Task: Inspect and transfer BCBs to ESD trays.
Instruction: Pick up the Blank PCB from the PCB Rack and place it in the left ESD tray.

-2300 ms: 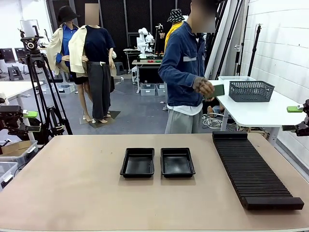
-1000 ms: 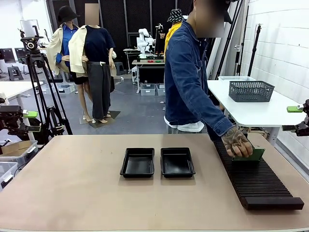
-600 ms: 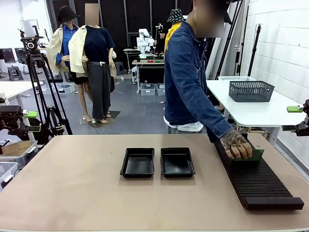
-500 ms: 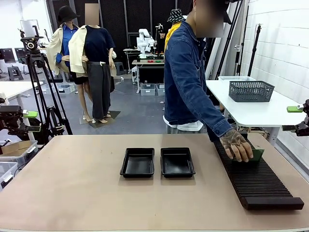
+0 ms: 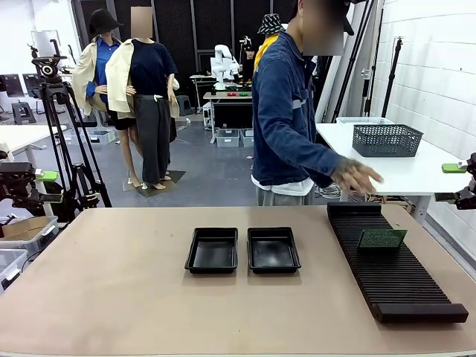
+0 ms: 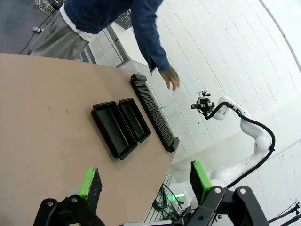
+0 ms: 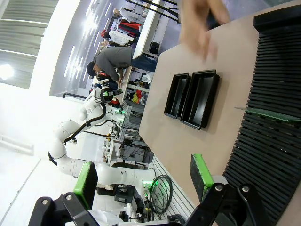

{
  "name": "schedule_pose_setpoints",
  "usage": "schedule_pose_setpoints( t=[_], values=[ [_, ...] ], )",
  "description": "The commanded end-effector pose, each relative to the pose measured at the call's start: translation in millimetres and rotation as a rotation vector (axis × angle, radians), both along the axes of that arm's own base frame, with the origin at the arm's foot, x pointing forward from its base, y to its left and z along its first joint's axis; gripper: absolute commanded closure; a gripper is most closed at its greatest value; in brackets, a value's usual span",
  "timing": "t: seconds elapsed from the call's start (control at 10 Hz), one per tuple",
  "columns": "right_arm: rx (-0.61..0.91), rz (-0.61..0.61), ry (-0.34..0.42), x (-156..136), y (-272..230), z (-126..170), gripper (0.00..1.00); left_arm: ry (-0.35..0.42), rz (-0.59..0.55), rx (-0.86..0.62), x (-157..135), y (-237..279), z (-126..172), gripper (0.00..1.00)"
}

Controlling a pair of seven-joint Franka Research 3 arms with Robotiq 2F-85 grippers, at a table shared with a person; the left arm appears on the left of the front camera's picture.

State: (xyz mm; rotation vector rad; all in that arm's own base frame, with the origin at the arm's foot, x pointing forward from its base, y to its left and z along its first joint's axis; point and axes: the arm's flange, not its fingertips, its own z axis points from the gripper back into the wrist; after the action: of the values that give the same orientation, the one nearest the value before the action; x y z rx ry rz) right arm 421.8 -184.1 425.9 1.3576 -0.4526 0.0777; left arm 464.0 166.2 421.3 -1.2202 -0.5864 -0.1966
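BCB (image 5: 381, 238) stood upright in slotted rack (image 5: 401, 286), person's hand (image 5: 357, 177) apart above it, ESD trays (image 5: 213, 253) side by side, left gripper (image 6: 145, 181) and right gripper (image 7: 142, 178) released

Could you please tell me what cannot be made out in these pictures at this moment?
BCB parts and print: too small in the front view, edge-on in the right wrist view.
Person's hand: motion-blurred in the right wrist view, fingers unclear.
Slotted rack: partly cut off by the right wrist view's edge.

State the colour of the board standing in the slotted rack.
Green. The BCB in the black rack shows best in the front view.
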Motion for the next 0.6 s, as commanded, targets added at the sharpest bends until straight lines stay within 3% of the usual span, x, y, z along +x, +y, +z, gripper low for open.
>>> schedule_pose_setpoints(
  t=[0.0,0.2,0.5],
  values=[
    [0.0,0.0,0.0,0.0,0.0,0.0,0.0,0.01,0.007,-0.003,-0.2,1.0,1.5,0.0],
    [-0.1,0.037,0.006,22.5,13.0,7.9,0.0,0.01,0.007,-0.003,-0.2,1.0,1.5,0.0],
    [-0.279,0.085,-0.076,56.2,42.0,23.3,0.0,0.01,0.007,-0.003,-0.2,1.0,1.5,0.0]
  ],
)
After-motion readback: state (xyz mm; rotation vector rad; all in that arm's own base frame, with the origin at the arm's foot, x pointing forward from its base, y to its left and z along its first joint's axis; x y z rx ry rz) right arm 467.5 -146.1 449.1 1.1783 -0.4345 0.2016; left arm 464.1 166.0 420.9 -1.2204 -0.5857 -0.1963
